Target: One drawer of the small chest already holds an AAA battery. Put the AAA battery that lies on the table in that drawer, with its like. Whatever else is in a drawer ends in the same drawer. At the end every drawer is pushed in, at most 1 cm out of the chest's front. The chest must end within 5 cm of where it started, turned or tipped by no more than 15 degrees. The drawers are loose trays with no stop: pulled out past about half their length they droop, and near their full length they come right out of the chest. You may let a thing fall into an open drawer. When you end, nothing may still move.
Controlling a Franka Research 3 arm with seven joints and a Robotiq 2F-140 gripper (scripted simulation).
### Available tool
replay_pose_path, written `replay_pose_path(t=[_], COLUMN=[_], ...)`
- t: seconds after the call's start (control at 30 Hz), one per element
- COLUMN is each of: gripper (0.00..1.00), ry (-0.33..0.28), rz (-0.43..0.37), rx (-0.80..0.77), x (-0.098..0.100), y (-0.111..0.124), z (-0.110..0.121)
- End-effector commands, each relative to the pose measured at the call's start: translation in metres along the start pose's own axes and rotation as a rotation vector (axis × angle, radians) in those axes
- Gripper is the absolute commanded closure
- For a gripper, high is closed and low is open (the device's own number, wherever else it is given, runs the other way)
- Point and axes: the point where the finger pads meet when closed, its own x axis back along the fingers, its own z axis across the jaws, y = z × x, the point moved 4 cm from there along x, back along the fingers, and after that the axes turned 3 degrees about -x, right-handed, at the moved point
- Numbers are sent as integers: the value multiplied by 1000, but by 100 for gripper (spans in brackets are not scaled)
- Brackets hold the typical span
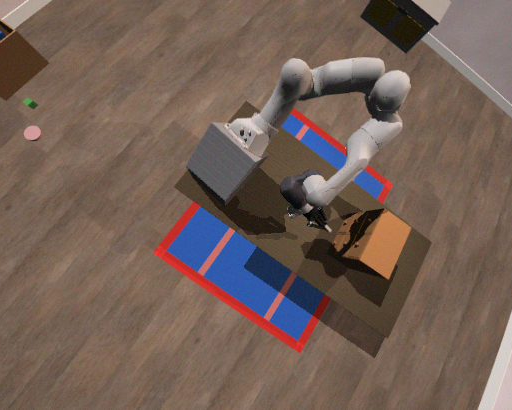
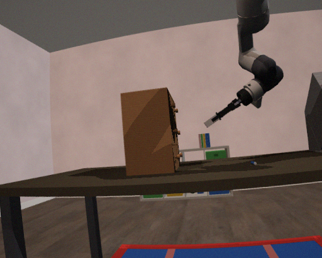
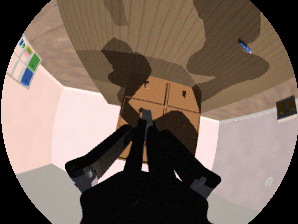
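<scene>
The small brown chest [image 2: 149, 131] stands on the dark table, with two columns of knobbed drawers on its front, all pushed in; it also shows in the top view [image 1: 375, 241] and the wrist view [image 3: 162, 99]. My gripper [image 2: 210, 121] is shut and empty, in the air to the right of the chest's front, about level with the top drawers and pointing toward it. It also shows in the top view [image 1: 327, 227] and the wrist view [image 3: 145, 117]. The AAA battery [image 2: 253, 163], small and blue-white, lies on the table to the right of the chest; it also shows in the wrist view [image 3: 245, 46].
A grey box [image 1: 225, 162] [image 2: 319, 110] carries the arm's base at the table's other end. A low shelf with coloured bins [image 2: 206, 153] stands on the floor behind the table. A blue and red mat [image 1: 243, 272] lies under the table.
</scene>
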Motion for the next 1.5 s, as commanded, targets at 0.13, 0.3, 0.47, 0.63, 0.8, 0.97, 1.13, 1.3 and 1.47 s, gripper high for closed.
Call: replay_pose_path(t=[0.13,0.3,0.47,0.63,0.8,0.97,1.13,1.3,1.47], gripper=[100,100,100,100,100,100,100,100,100], ry=[-14,-16,-20,-23,-25,-28,-30,-32,-32], rz=[248,337,484,626,707,832,937,1004,1027], rx=[-57,-57,-57,-57,-57,-57,-56,-56,-56], x=[24,33,47,60,68,78,87,92,94], y=[4,10,20,29,34,41,47,50,51], z=[-2,-2,-2,-2,-2,-2,-2,-2,-2])
